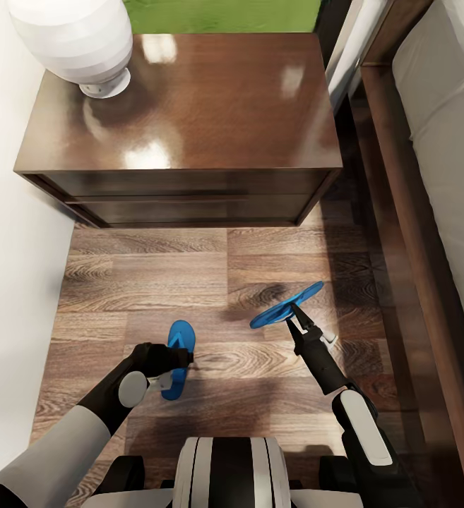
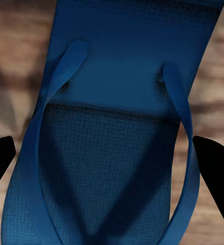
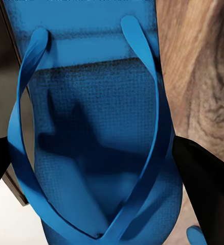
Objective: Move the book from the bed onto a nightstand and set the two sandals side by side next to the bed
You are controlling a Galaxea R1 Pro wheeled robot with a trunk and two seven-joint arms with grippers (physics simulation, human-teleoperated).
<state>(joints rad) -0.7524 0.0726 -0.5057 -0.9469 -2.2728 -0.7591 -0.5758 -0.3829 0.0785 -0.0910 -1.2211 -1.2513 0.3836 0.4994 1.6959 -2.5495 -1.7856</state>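
Observation:
Two bright blue sandals show on the wood floor between the nightstand (image 1: 182, 106) and the bed (image 1: 443, 141). One sandal (image 1: 179, 353) (image 2: 112, 143) lies low at the floor under my left gripper (image 1: 179, 358) (image 2: 104, 158), whose fingers (image 2: 0, 158) meet its two long sides. The other sandal (image 1: 287, 305) (image 3: 96, 138) hangs tilted above the floor with its shadow beneath it. My right gripper (image 1: 296, 315) (image 3: 99, 173) is shut across the width of that sandal. The book is out of view.
A white round lamp (image 1: 73, 39) stands on the nightstand's back left corner. A white wall (image 1: 9, 268) runs close along the left. The bed's dark wooden side rail (image 1: 408, 247) borders the narrow strip of floor on the right.

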